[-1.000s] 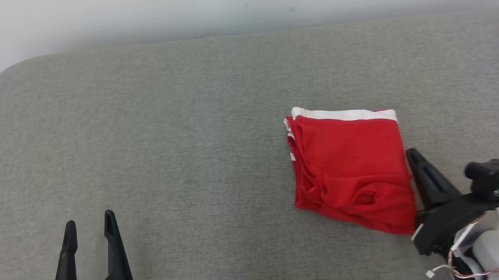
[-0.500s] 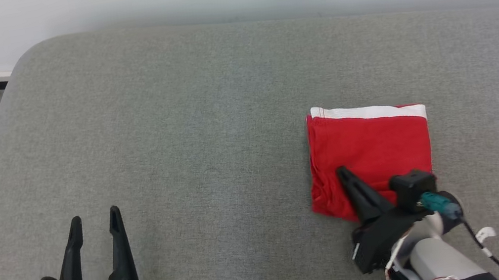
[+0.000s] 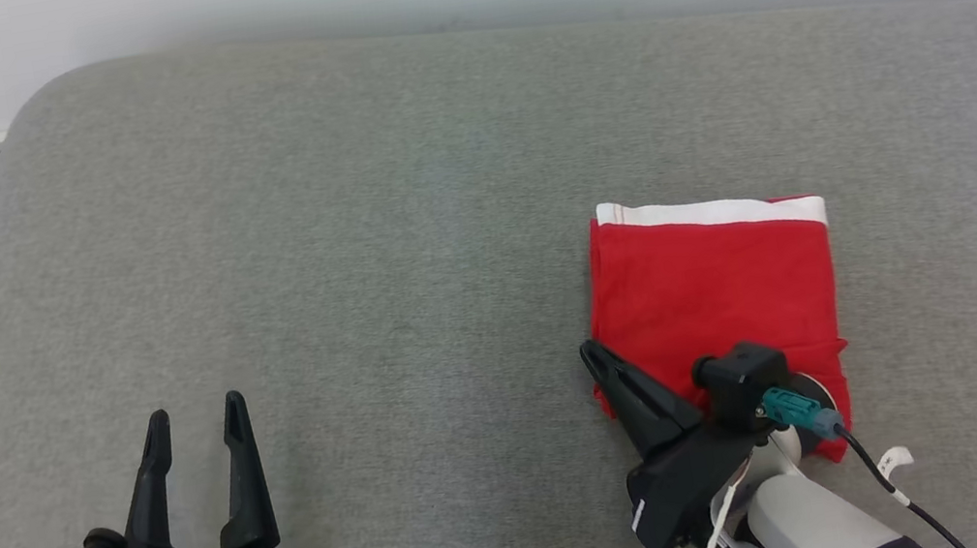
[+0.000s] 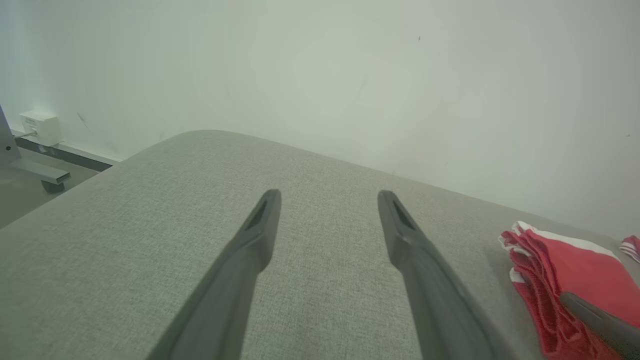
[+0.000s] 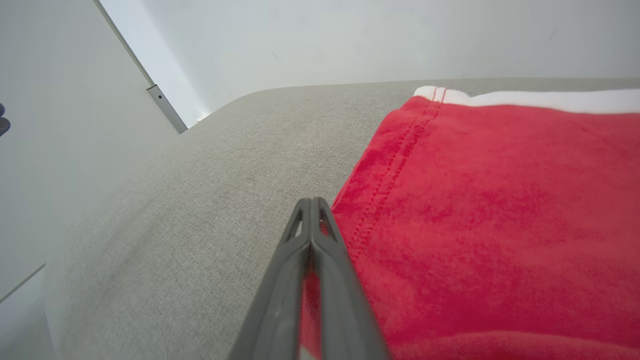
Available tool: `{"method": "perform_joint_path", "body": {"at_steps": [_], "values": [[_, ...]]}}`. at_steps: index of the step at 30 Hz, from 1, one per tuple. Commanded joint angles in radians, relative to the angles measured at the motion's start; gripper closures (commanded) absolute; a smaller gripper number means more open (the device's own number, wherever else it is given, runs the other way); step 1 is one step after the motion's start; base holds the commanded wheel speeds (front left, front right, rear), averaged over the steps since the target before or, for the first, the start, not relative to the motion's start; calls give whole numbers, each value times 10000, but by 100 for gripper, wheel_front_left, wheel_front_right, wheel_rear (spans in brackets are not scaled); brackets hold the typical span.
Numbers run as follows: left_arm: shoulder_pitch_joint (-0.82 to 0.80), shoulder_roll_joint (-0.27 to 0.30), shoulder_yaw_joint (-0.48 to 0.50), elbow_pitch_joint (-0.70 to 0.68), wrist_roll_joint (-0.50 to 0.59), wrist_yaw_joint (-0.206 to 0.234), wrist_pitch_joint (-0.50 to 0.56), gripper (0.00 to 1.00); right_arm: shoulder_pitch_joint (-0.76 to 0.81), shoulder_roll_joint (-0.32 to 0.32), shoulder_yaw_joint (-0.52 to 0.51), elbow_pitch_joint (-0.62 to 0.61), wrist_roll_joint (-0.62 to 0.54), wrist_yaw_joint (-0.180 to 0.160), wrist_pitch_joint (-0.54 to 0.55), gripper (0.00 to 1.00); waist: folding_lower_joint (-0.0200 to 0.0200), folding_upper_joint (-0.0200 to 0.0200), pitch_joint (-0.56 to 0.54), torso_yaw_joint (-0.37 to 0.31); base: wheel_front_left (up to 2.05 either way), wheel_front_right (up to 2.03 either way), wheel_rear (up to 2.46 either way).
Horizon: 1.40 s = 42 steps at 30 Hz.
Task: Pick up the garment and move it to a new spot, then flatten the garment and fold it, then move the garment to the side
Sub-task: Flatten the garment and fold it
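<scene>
Since half a second ago the right gripper (image 3: 599, 362) has slid leftward across the garment (image 3: 715, 277) to its near left corner. Its fingers are pressed together along the cloth's left edge; whether cloth is caught between them I cannot tell. The folded red garment lies flat on the grey padded surface (image 3: 346, 238), right of the middle. The left gripper (image 3: 193, 421) is well apart from it, fingers spread, holding nothing.

Readable text: none in any view.
Garment (image 3: 710, 278): red, white band, no lettering legible.
Cable tag (image 3: 892, 457), lower right of head view: too small to read.
Wall box (image 4: 41, 127), upper left of left wrist view: blurred.
</scene>
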Motion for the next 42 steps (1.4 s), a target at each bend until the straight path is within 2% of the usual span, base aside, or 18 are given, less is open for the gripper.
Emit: {"method": "perform_joint_path", "body": {"at_steps": [1, 11, 21, 22, 24, 25, 42], "values": [[-103, 2, 32, 12, -6, 15, -3, 0, -76, 1, 30, -233, 27, 0, -3, 100, 0, -1, -49, -230, 0, 0, 0], [-51, 2, 193, -67, 501, 12, -3, 0, 505, -41, -1561, -1659, -982, 0, -1, 100, 0, -1, -334, -1273, 0, 0, 0], [206, 150, 256, -57, 1070, 13, -3, 0, 1895, -713, -3523, -3299, -1756, 0, -2, 100, 0, -1, -714, -2223, 0, 0, 0], [248, 151, 273, -43, 1102, 13, -3, 0, 2049, -751, -3660, -3407, -1804, 0, -2, 76, 0, -1, -765, -2279, 0, 0, 0], [313, 194, 304, -22, 1204, 13, -3, 0, 2344, -777, -3832, -3623, -1891, 0, -2, 37, 0, -1, -887, -2395, 0, 0, 0], [363, 213, 323, -4, 1214, 13, -3, 0, 2501, -784, -3918, -3712, -1924, 0, -2, 0, 0, -1, -958, -2438, 0, 0, 0], [1641, 370, 659, -163, 1879, 12, -2, 0, 4498, -679, -4605, -4473, -2107, 0, -2, 0, 0, -1, -1970, -2310, 0, 0, 0]]}}
